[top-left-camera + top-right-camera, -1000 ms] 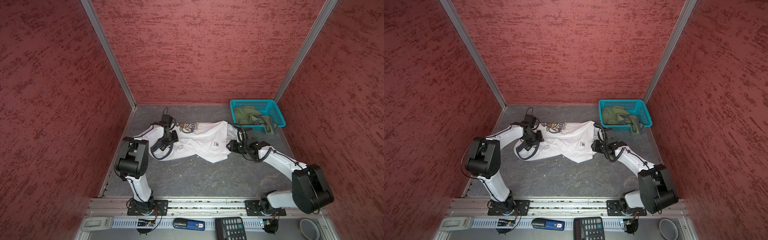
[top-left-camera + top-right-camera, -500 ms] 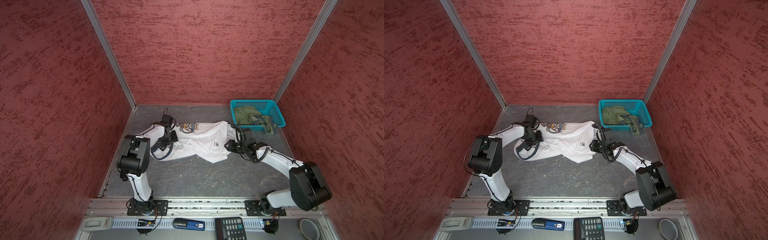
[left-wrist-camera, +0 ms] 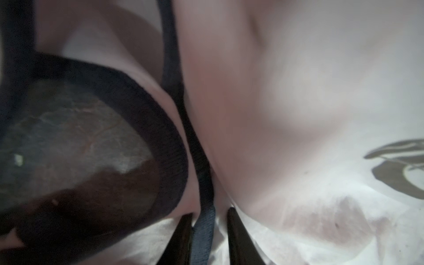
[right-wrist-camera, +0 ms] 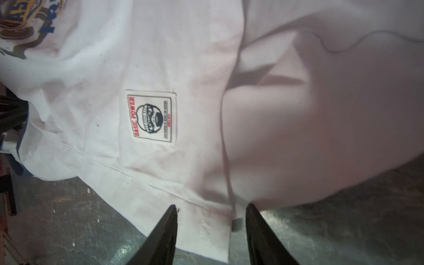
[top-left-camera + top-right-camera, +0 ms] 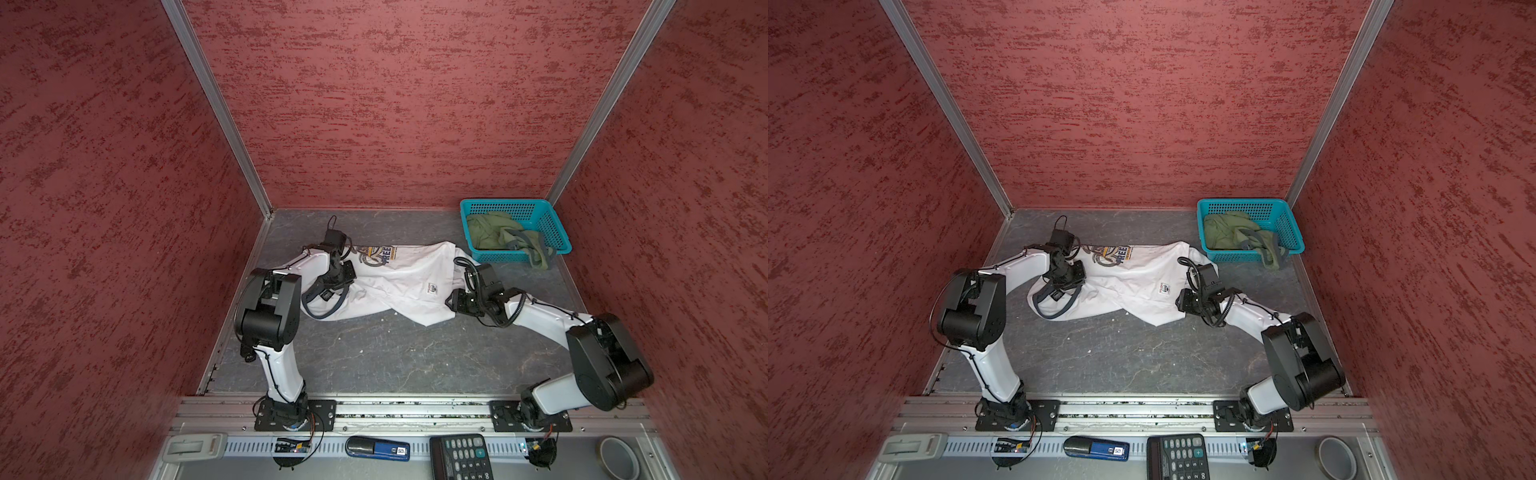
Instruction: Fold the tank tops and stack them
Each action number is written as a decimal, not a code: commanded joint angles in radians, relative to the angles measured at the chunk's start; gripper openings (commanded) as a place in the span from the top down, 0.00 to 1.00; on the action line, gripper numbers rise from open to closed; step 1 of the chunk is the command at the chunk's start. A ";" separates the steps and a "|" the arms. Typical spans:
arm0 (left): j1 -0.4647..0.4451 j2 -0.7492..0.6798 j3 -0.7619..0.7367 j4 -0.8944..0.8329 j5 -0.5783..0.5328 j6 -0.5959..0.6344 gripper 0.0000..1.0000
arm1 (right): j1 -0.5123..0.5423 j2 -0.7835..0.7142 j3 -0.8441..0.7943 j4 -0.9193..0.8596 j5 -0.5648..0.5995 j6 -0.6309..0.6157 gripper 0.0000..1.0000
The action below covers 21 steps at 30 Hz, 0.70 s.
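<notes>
The left gripper [image 3: 210, 212] stands low over the neck end of the white top [image 5: 399, 274], jaws narrow with the navy trim [image 3: 204, 229] between them. Whether they already pinch it I cannot tell. The right gripper [image 4: 211, 205] is released: its jaws stand apart either side of a corner of the hem [image 4: 206, 231], which lies flat and unpinched. In both top views the top's long axis runs across the table [image 5: 374, 353] from left to right, neck end at the left arm and hem end at the right, so each arm is nearest its own end. The cloth between them is rumpled, and I judge a lift or pull along that axis has to come before any fold. The grey table in front of the top is bare and gives room to lay it out. Farther back on the right, just beyond the hem end, the green top [image 5: 494, 235] sits bunched in the basket [image 5: 503, 202], one edge hanging over its front wall. Red walls [image 5: 395, 104] close the back and both sides.
</notes>
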<state>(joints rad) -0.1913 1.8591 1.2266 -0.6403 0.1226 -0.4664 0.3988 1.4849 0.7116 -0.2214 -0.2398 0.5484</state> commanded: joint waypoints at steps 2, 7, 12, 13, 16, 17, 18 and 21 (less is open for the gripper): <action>-0.006 0.009 -0.008 0.034 0.014 -0.003 0.77 | 0.027 0.015 -0.017 0.024 -0.013 0.031 0.53; -0.013 -0.014 -0.014 0.039 0.012 -0.002 0.80 | 0.046 0.012 -0.005 0.022 -0.008 0.036 0.64; -0.016 -0.062 -0.045 0.060 -0.003 -0.003 0.82 | 0.052 -0.012 -0.003 -0.005 0.014 0.028 0.78; -0.016 -0.075 -0.052 0.065 -0.004 -0.003 0.83 | 0.054 -0.020 -0.003 -0.009 0.016 0.027 0.81; -0.017 -0.124 -0.078 0.085 -0.017 -0.005 0.85 | 0.056 -0.063 0.008 -0.032 0.025 0.024 0.90; -0.017 -0.146 -0.091 0.093 -0.021 -0.005 0.87 | 0.057 -0.080 0.012 -0.044 0.029 0.021 0.92; -0.017 -0.168 -0.103 0.101 -0.026 -0.005 0.87 | 0.056 -0.098 0.020 -0.057 0.037 0.018 0.94; -0.017 -0.249 -0.139 0.128 -0.042 -0.005 0.88 | 0.056 -0.163 0.044 -0.104 0.085 0.004 0.97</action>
<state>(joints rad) -0.2035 1.6844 1.1088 -0.5621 0.1062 -0.4744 0.4484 1.3926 0.7097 -0.2752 -0.2207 0.5678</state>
